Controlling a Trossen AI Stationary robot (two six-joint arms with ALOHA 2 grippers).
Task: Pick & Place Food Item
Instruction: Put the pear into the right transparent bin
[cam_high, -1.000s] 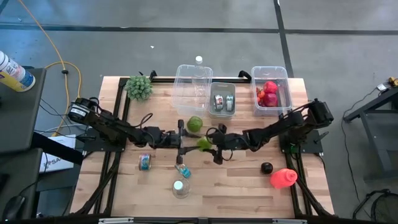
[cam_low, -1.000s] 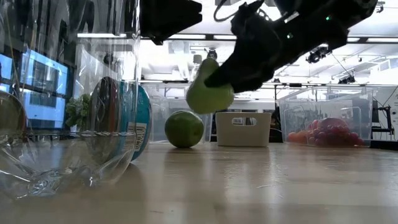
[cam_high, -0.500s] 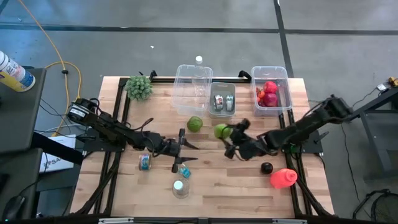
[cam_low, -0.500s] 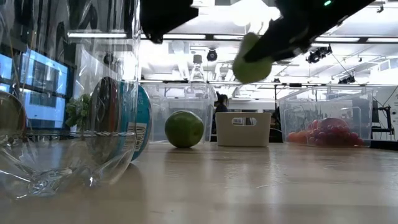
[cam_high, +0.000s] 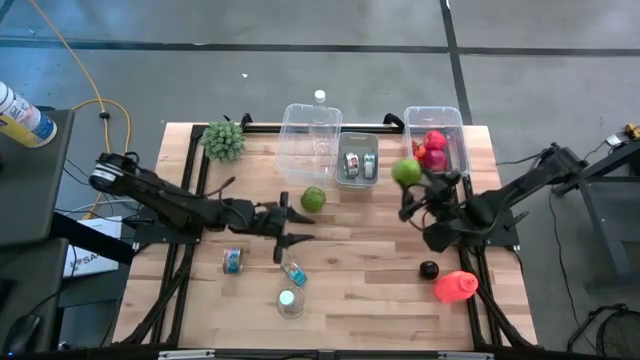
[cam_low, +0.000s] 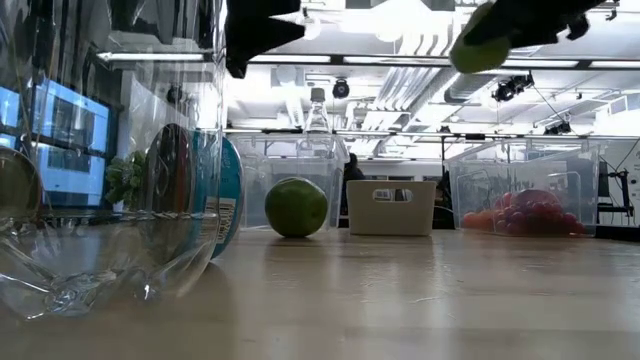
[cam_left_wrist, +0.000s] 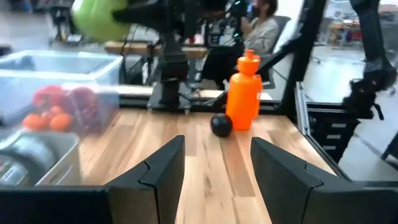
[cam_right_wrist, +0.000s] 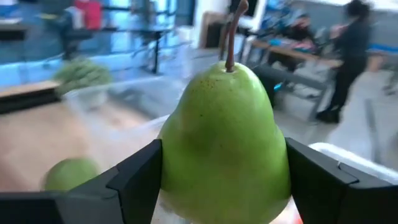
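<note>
Two arms over the desk (cam_high: 380, 300). Right end effector (cam_high: 412, 181) clenched on the green pear (cam_high: 406, 171), fingers pressing both flanks in the right wrist view. Over the last second the pear has travelled from frame centre to upper right of the high view and climbed toward the top of the low view; it hangs just left of the bin of red fruit (cam_high: 452, 116), clear of the wood. Judgement: carry nearly done, release into that bin likely next. Left end effector (cam_high: 290, 226) released and holding nothing, pulled back left of centre. Around: green apple (cam_high: 313, 198) mid-desk, small grey bin (cam_high: 357, 160) just beside the pear's path, orange bottle (cam_high: 455, 286) and dark ball (cam_high: 428, 269) lower right. Bin rim is the main obstacle.
</note>
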